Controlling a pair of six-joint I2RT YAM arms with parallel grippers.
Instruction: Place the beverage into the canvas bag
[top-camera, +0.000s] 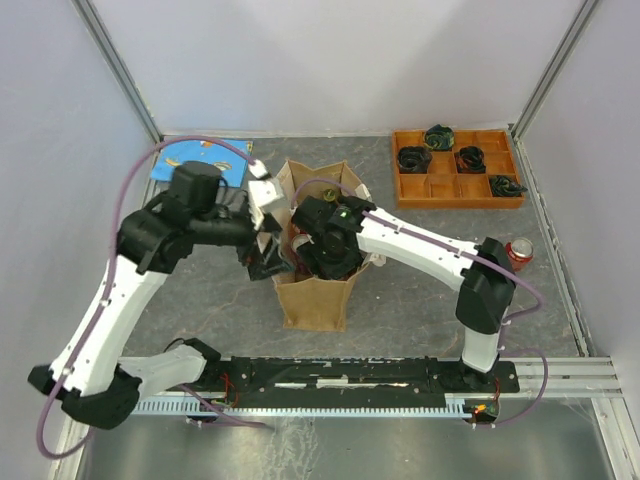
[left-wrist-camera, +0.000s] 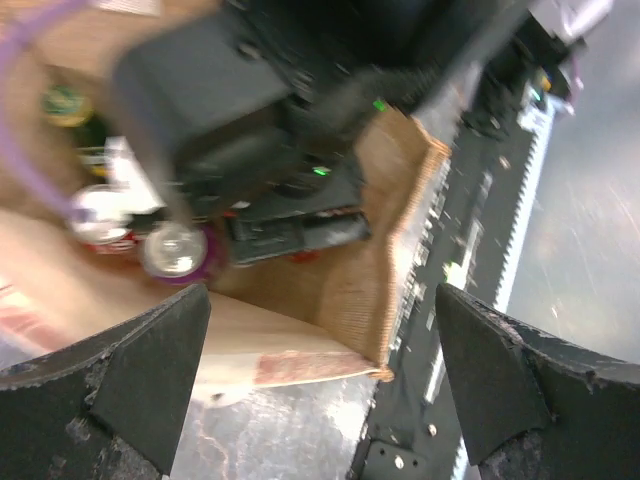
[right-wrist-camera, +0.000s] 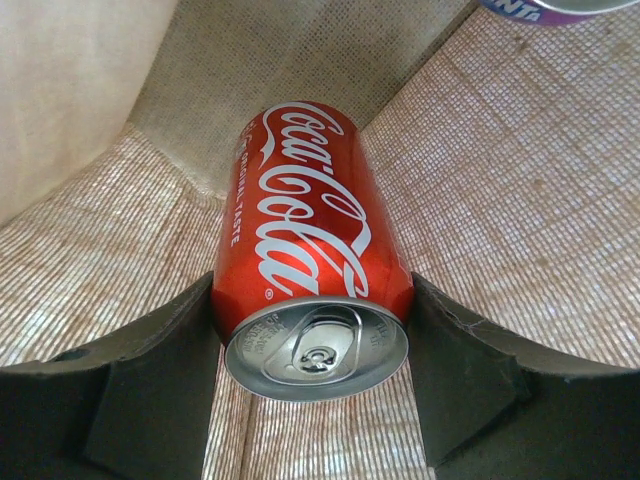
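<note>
Inside the bag, my right gripper is clamped on the cola can. One finger presses each flank, the lid end faces the wrist, and the base points down toward the woven floor. I cannot tell whether the base touches the fabric. The edge of a purple can shows just beyond it, also inside the bag.

At the bag's left rim, my left gripper stands with its fingers wide apart and nothing between them, looking down into the mouth.

Status: I judge transport and insertion of this can complete. Remaining: release the cola can, then lift the right arm out through the mouth without snagging the rim. One red can stands on the table beside the right arm's elbow, well apart from the bag. If it also counts as a beverage to load, that cycle is not yet begun.
</note>
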